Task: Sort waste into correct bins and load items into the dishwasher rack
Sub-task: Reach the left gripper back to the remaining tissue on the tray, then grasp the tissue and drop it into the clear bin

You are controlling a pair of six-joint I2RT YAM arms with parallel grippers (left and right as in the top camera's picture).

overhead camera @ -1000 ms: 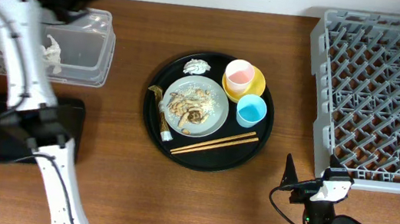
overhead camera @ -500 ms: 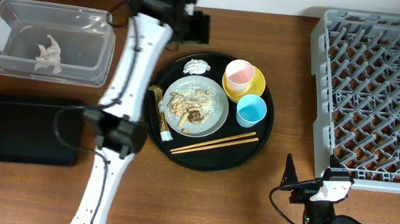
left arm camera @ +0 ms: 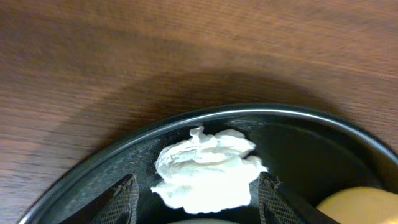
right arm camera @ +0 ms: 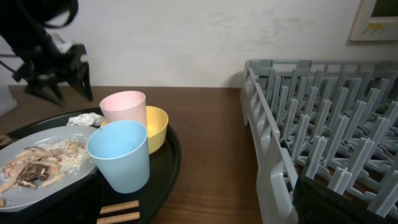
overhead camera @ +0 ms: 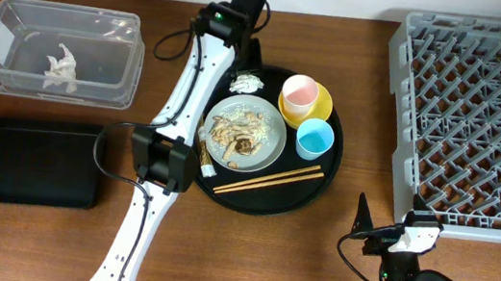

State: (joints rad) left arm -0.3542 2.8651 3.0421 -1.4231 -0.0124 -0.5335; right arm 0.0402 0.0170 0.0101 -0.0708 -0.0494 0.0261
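A crumpled white napkin (left arm camera: 208, 171) lies at the back of the round black tray (overhead camera: 253, 197). My left gripper (left arm camera: 198, 200) is open and straddles it, one finger on each side, with a gap showing on the left. The grey-green plate (overhead camera: 267, 123) holds food scraps (overhead camera: 236, 137), and a gold-brown wrapper (overhead camera: 200, 142) lies beside it. A pink cup (overhead camera: 299, 93) stands in the yellow bowl (overhead camera: 323, 106), next to the blue cup (overhead camera: 315, 138) and chopsticks (overhead camera: 268, 179). My right gripper (right arm camera: 199, 211) is open and empty, low between tray and rack.
The clear tub (overhead camera: 135, 57) at the back left holds another crumpled napkin (overhead camera: 63, 67). The flat black tray (overhead camera: 32, 162) lies in front of it. The grey dishwasher rack (overhead camera: 486, 123) fills the right side. The left arm (overhead camera: 190, 84) spans the tray's left edge.
The left arm swung from above the clear tub rightward to the round tray's back edge, and its jaws narrowed around the napkin there. The right arm has not moved.
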